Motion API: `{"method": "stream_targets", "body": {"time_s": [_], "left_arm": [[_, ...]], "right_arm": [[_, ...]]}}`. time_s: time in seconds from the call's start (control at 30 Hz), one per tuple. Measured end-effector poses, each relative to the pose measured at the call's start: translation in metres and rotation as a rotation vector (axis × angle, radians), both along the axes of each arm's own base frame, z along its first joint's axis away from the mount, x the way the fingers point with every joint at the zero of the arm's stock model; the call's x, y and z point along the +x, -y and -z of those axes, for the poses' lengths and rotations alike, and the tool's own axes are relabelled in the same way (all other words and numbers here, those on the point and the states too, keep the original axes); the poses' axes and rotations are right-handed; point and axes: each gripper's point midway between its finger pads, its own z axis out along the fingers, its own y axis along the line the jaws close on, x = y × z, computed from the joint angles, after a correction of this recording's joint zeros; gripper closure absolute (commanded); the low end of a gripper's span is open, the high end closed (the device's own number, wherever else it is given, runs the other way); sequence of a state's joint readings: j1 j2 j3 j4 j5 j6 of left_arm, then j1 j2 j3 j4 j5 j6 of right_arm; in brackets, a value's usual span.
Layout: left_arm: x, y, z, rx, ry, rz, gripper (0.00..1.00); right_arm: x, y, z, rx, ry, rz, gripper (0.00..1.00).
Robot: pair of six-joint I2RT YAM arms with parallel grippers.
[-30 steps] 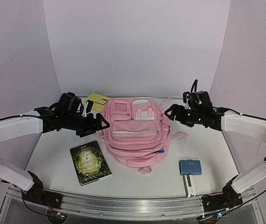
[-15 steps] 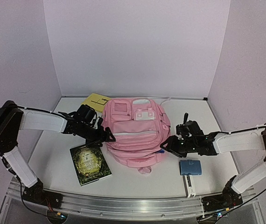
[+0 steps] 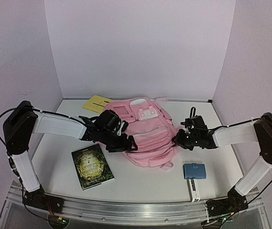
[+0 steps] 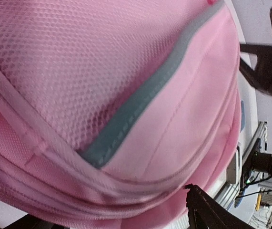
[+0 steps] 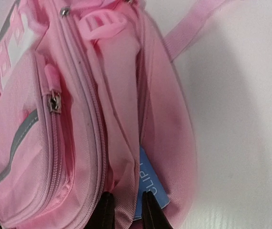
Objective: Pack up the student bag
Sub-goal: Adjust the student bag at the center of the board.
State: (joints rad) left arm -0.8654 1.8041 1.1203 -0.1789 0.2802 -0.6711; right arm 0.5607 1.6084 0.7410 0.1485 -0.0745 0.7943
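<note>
At the middle of the white table (image 3: 140, 188) lies the student bag (image 3: 147, 136), front pockets facing up, its top toward the far wall and its bottom toward the near edge. I reach in from both sides. My left gripper (image 3: 129, 144) sits against the bag's left near flank. In the left wrist view pink mesh and a grey stripe (image 4: 145, 100) fill almost everything, and one dark finger (image 4: 207, 210) shows at the lower right corner. The jaws stand wide apart with the bag's bulk bulging between them, and I cannot tell whether they press on it. My right gripper (image 5: 126, 213) is at the bag's right side, and there the two fingertips have drawn nearly together on a fold of pink fabric at the bag's edge, so I have that fold clamped. Just beside that pinch a blue piece with white letters (image 5: 151, 187) peeks out of the seam; I cannot read the letters with certainty. A metal zip pull (image 5: 55, 101) hangs at the front pocket, and a pink strap (image 5: 193, 24) trails off onto the table on the right. Left and near of the bag lies a dark green book (image 3: 92, 167), flat and apart from it. Right and near lies a small blue case (image 3: 195, 171), also apart. At the far left a yellow sheet (image 3: 96, 103) rests on the table.
</note>
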Motion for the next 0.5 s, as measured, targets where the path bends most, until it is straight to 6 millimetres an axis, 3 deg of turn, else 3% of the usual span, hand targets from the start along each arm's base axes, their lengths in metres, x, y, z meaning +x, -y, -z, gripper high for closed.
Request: {"method": "stream_targets", "body": {"time_s": [0.17,0.33,0.43,0.5], "left_arm": [[-0.021,0.006,-0.02,-0.029,0.035,0.063,0.1],[-0.017,-0.024,-0.058,-0.019,0.138,0.023,0.09],[-0.008,-0.049,-0.061,-0.002,0.174,-0.015,0.22],[0.001,-0.066,-0.049,0.033,0.176,-0.034,0.32]], "right_arm": [[0.03,0.02,-0.02,-0.025,0.07,0.018,0.6],[0.033,0.018,-0.044,-0.076,0.13,-0.046,0.4],[0.025,0.021,-0.066,-0.087,0.175,-0.076,0.35],[0.016,0.023,-0.083,-0.082,0.212,-0.092,0.35]]}}
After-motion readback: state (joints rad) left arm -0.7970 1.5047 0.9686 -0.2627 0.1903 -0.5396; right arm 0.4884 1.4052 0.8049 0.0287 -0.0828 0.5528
